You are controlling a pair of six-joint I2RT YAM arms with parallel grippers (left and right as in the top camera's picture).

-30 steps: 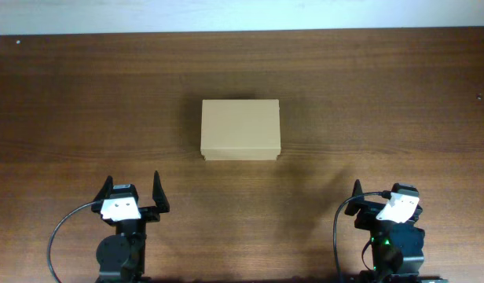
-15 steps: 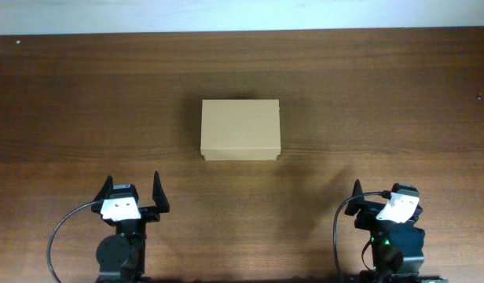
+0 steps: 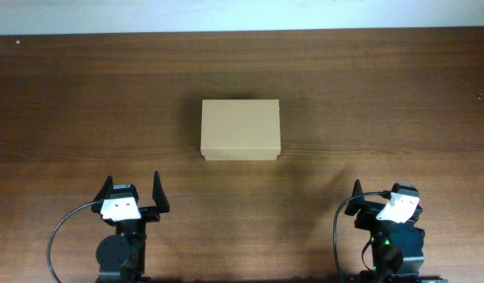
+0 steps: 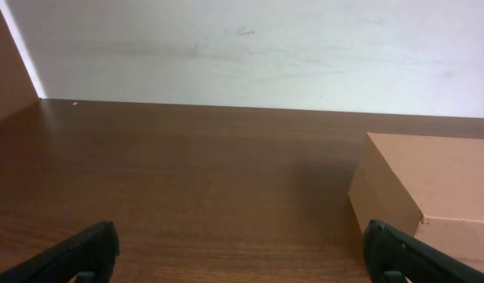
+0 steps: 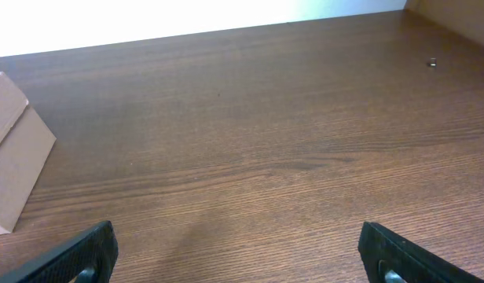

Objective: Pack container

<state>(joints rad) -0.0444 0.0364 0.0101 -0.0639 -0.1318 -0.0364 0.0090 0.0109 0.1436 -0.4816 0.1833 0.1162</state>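
Squarely centred on the wooden table (image 3: 69, 94), the container (image 3: 240, 130) sits with its lid closed. The left gripper (image 3: 133, 182) and right gripper (image 3: 383, 192) sit near the front edge, jaws spread wide, holding nothing, well apart from it.

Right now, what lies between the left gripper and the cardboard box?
Only bare table lies between the left gripper and the box. The overhead view shows the whole stretch; the left wrist view agrees.
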